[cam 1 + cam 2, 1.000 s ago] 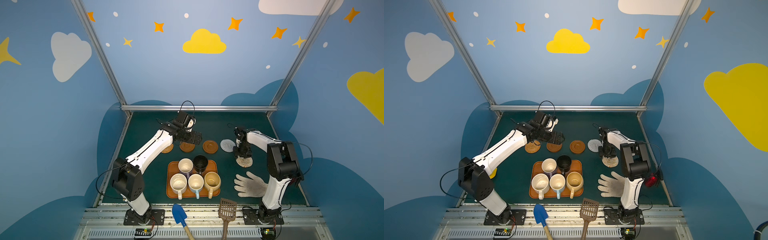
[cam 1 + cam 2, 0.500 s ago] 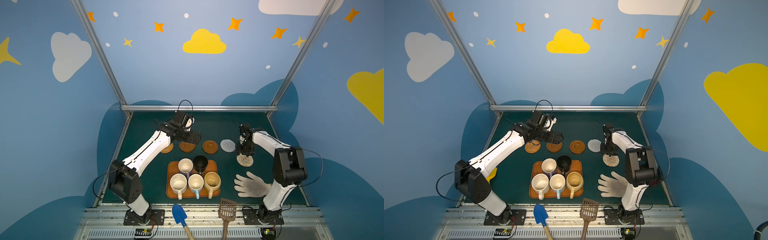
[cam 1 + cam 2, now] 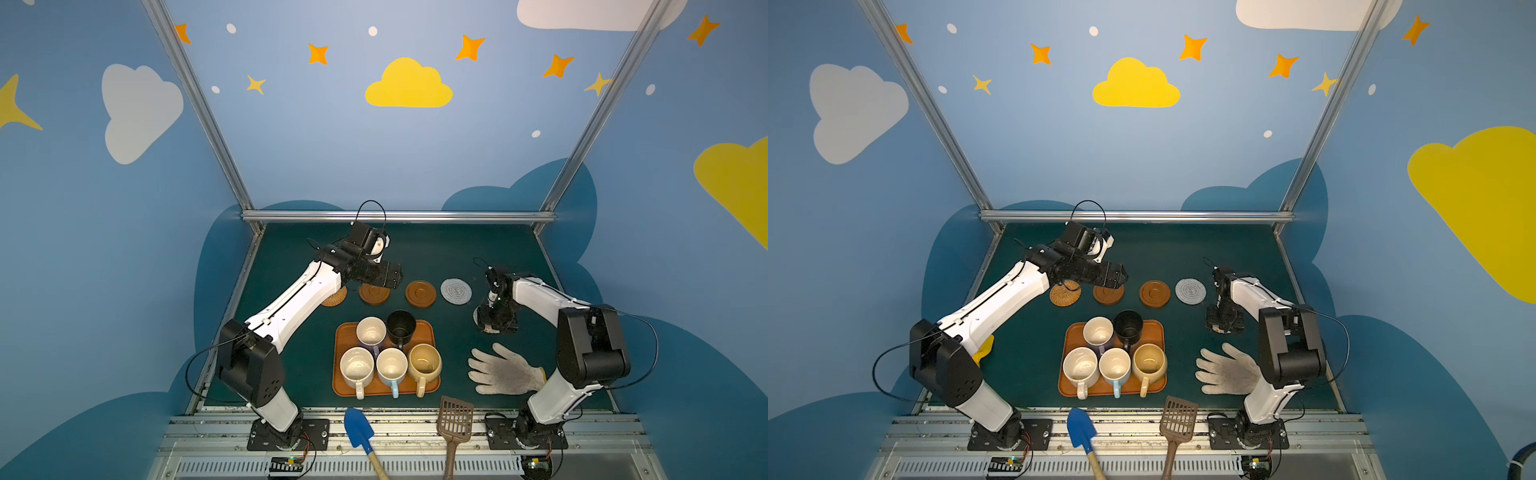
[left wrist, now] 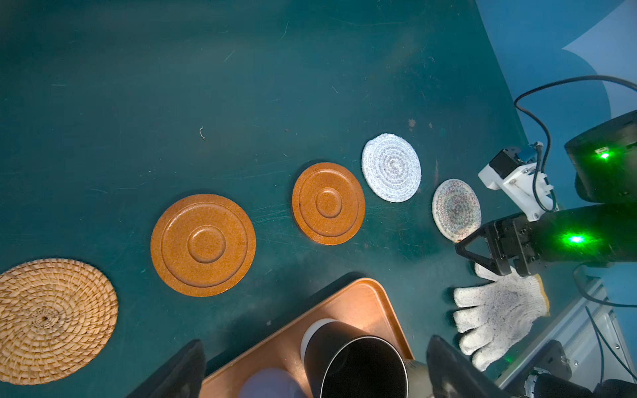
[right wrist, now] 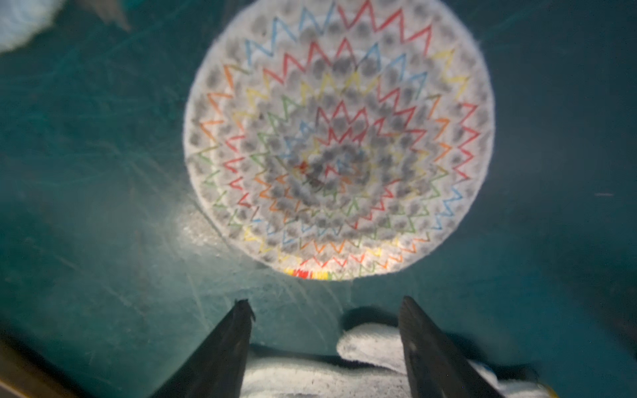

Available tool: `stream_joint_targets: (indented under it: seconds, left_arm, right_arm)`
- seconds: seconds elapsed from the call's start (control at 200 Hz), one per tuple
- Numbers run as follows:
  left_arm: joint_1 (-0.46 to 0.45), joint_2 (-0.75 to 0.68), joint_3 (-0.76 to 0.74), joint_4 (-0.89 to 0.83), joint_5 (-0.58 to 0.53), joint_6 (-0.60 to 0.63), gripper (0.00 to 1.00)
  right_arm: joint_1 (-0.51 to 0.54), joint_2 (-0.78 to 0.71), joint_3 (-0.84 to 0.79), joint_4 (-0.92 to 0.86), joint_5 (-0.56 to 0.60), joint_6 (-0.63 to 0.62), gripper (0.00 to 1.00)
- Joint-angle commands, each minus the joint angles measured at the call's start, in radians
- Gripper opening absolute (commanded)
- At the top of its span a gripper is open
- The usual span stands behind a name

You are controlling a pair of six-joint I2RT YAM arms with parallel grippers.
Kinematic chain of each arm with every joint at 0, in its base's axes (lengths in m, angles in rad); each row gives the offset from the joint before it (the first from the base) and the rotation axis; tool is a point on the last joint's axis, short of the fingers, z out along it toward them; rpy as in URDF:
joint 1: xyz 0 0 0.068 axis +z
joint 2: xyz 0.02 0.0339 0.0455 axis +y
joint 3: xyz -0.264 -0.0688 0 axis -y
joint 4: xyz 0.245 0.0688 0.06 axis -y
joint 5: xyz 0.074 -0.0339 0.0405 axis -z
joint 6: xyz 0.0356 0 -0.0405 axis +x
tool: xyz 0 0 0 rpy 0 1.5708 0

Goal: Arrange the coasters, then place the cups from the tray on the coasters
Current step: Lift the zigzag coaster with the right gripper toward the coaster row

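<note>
At the right end of the coaster row, the beige rope coaster (image 5: 339, 138) with coloured zigzag stitching lies flat on the green table (image 4: 138, 86), just ahead of the right gripper (image 5: 324, 306), whose jaws stand apart with nothing between them. I judge it light, soft and floppy, rough enough not to slip and in no danger of breaking. It is thin and flush to the mat, so the hold belongs at its rim with one finger worked under the edge. Near it sits the grey-white rope coaster (image 3: 456, 291), likely much the same, then a wooden coaster (image 3: 420, 294) and a second wooden coaster (image 3: 374, 293), both stiff with ringed rims, and last a rattan coaster (image 3: 1065, 293), five in all. Above the second wooden one hovers the left gripper (image 3: 390, 277), spread wide and empty. Nearer the front, one wooden tray (image 3: 424, 330) holds five mugs: lilac mug (image 3: 370, 332), black mug (image 3: 401, 324), cream-white mug (image 3: 356, 365), pale blue mug (image 3: 391, 365) and tan mug (image 3: 424, 361). These look heavier, glazed and breakable, best pinched across the wall at the lip or by the handle. Around the tray lie one knitted glove (image 3: 505, 370), one blue shovel (image 3: 358, 428) and one brown slotted scoop (image 3: 456, 419)
</note>
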Motion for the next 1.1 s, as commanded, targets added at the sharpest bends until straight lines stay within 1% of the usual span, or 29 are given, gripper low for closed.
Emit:
stream_joint_targets:
  seconds: [0.0, 0.075, 0.2, 0.481, 0.636, 0.856, 1.096]
  left_arm:
    - [0.006, -0.002, -0.002, 0.006, 0.014, 0.0, 1.0]
    - [0.005, -0.003, 0.001, -0.001, 0.009, 0.001, 1.0]
    - [0.007, -0.012, -0.007, 0.002, 0.005, 0.001, 1.0]
    - [0.01, -0.013, -0.007, -0.005, 0.003, 0.002, 1.0]
    - [0.013, -0.018, -0.01, -0.009, -0.001, 0.004, 1.0]
    - [0.014, -0.02, -0.008, -0.007, -0.001, 0.001, 1.0]
    - [0.018, -0.022, -0.009, -0.009, -0.006, 0.003, 1.0]
  right_arm:
    - [-0.011, 0.055, 0.035, 0.001, 0.003, -0.028, 0.67]
    - [-0.017, 0.088, 0.048, -0.01, 0.014, -0.037, 0.66]
    - [-0.026, 0.094, 0.045, 0.022, 0.001, -0.032, 0.65]
    - [-0.043, 0.193, 0.159, -0.002, 0.026, -0.027, 0.63]
    - [-0.078, 0.222, 0.174, 0.005, 0.016, -0.008, 0.62]
    - [-0.114, 0.262, 0.207, 0.018, 0.023, -0.006, 0.63]
    - [-0.135, 0.31, 0.303, 0.012, 0.011, -0.01, 0.63]
